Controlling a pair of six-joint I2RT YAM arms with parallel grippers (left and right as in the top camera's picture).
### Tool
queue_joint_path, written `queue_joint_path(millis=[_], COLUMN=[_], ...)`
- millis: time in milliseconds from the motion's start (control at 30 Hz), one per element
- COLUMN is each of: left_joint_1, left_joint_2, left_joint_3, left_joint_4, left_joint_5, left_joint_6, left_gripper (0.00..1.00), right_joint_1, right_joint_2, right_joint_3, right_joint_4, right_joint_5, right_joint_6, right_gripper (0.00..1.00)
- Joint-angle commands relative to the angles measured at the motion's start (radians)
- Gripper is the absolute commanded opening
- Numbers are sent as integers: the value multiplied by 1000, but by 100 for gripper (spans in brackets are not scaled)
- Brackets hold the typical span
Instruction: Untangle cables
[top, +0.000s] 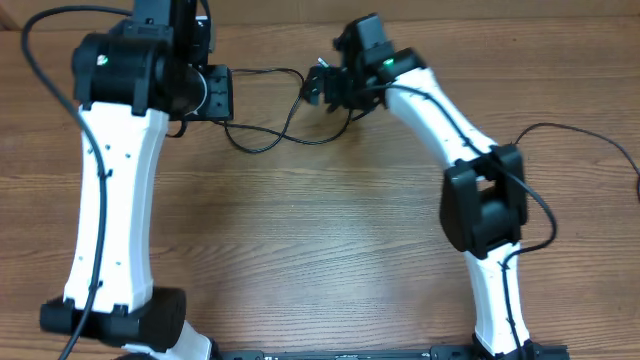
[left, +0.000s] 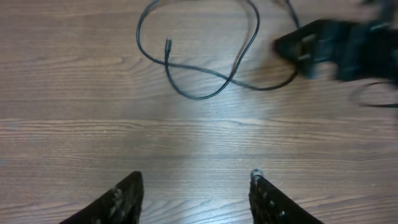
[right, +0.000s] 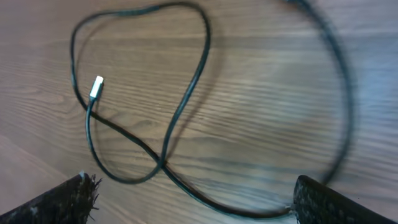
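Note:
A thin black cable (top: 265, 71) lies in loops on the wooden table at the back, between my two grippers. In the left wrist view the cable (left: 205, 71) crosses itself, and its plug end (left: 166, 43) lies inside the loop. In the right wrist view the cable (right: 186, 106) loops and crosses itself, with a silver-tipped plug (right: 96, 87) at the left. My left gripper (top: 218, 95) (left: 196, 186) is open and empty, short of the loops. My right gripper (top: 322, 85) (right: 193, 199) is open above the cable, which runs past its right finger.
The wooden table (top: 320, 240) fills the view. The right gripper shows blurred in the left wrist view (left: 329, 46). A thin black cord (top: 590, 140) arcs across the table near the right edge.

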Motion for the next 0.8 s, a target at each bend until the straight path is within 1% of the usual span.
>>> queue_joint_path(millis=[0, 100, 200, 233, 333, 367, 433, 533, 767], left_joint_1=[5, 5, 5, 5, 5, 5, 5, -2, -3], left_joint_2=[-65, -84, -95, -98, -104, -108, -109, -109, -109], left_joint_3=[-2, -2, -2, -2, -2, -2, -2, -2, -2], left_joint_4=[2, 0, -6, -9, -14, -14, -13, -14, -6], left_joint_5=[48, 60, 63, 66, 89, 108, 116, 117, 132], left_joint_6=[-17, -17, -16, -16, -13, -8, -9, -8, -7], left_gripper=[58, 59, 60, 60, 60, 60, 60, 61, 61], right_joint_1=[42, 64, 71, 71, 71, 71, 71, 71, 74], right_joint_2=[16, 46, 66, 79, 107, 129, 139, 143, 143], right_joint_3=[-2, -2, -2, -2, -2, -2, -2, -2, -2], right_joint_4=[41, 78, 96, 103, 121, 138, 159, 200, 248], right_joint_5=[85, 97, 97, 97, 97, 98, 98, 100, 99], right_joint_6=[87, 110, 116, 116, 120, 146, 150, 168, 191], right_gripper=[99, 97, 86, 81, 80, 80, 75, 58, 58])
